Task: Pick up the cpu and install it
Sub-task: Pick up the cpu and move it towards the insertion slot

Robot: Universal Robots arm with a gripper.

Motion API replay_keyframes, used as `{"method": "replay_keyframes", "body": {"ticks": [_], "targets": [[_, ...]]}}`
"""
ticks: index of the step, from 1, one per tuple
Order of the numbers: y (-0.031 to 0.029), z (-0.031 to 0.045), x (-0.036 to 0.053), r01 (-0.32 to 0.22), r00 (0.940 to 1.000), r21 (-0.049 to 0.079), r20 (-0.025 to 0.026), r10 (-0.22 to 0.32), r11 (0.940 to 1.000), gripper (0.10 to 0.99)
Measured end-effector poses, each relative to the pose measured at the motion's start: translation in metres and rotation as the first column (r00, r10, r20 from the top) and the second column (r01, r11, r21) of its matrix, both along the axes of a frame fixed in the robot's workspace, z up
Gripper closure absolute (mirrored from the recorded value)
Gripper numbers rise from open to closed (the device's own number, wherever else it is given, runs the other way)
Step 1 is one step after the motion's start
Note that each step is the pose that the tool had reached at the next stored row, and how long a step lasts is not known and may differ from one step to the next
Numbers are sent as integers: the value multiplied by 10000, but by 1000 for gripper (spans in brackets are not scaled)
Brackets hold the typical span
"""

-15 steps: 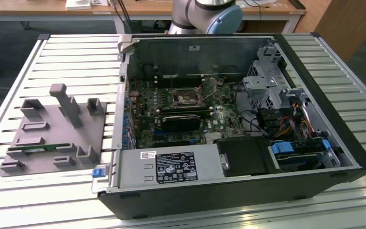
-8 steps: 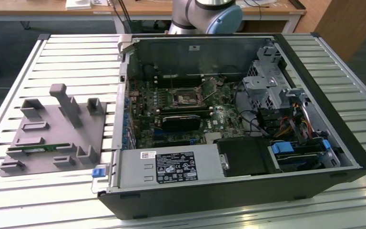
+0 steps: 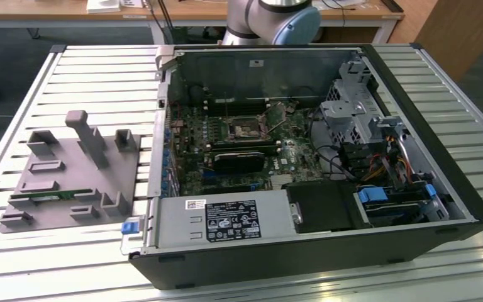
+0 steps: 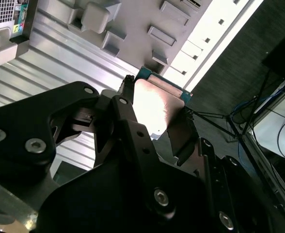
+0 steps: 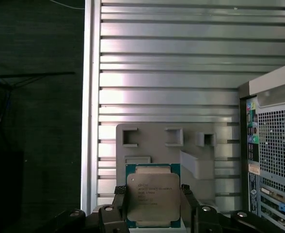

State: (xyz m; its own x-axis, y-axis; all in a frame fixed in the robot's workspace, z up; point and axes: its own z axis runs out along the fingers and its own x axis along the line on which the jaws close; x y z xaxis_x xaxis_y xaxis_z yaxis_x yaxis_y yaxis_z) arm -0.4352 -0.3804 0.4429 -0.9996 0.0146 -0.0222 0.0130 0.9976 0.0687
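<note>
End effector [image 5: 153, 208] is clamped on the cpu [image 5: 152, 198], one finger [image 5: 119, 203] on each of two opposite edges, and it hangs over the slatted desk [image 5: 171, 63], outside the open case [image 3: 250, 264].

Risks, as I judge them:
- The desk is hard metal with gaps between the slats. A slip from this edge-only grip would drop the chip onto it, and the contact face could be damaged.
- The case has tall walls and is crowded with cables and brackets. A low or skewed path over its rim could knock the chip askew in the grip.
- The grey holder [image 5: 157, 141] lies below the chip and looks apart from it. Its upright posts could catch a sideways move made too low.
- The socket [image 3: 246, 130] sits deep on the board in the exterior view. A chip that is tilted or wrongly turned on arrival would not seat and could bend the contacts.

In both wrist views the cpu sits squarely between the fingers. Its metal top faces the first wrist camera, and its green rim juts a little beyond the fingertips.
</note>
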Motion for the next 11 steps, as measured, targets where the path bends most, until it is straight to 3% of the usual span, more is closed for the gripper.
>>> {"method": "replay_keyframes", "body": {"ticks": [11], "targets": [[2, 0, 142, -1, 10000, 2, 0, 1, 10000, 557]]}}
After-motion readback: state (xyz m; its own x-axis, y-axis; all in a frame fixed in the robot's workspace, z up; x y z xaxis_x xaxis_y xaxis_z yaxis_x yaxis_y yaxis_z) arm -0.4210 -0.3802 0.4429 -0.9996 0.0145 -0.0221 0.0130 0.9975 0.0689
